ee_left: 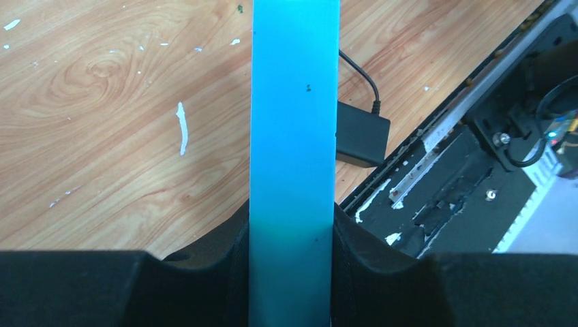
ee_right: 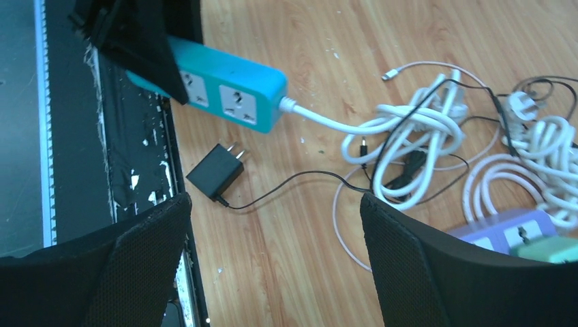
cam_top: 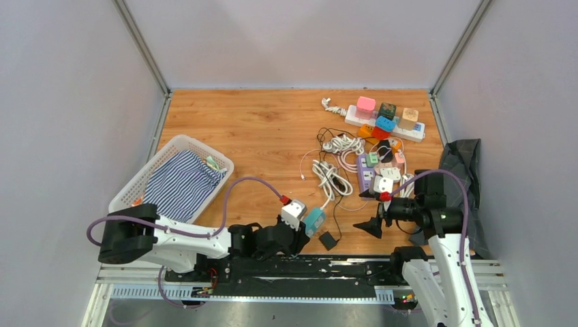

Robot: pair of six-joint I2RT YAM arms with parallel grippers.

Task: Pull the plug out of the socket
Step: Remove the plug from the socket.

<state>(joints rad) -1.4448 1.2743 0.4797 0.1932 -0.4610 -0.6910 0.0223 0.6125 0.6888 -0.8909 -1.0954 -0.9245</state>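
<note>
Wooden table [cam_top: 259, 136]: plug [cam_top: 329, 240] beside left hand [cam_top: 302, 229].

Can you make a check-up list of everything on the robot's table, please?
Surface: wooden table, with small white specks.
Job's things: teal power strip, visible sockets empty; black adapter plug lying loose beside it.
Clutter: white power strip carrying coloured cube plugs; purple power strip; white basket holding a striped cloth; black bag.
Grippers: left gripper, jaws shut on the teal power strip; right gripper, jaws open, holding nothing.
Cables: tangled white cords; the adapter's thin black wire.
Surroundings: plain grey walls.
</note>
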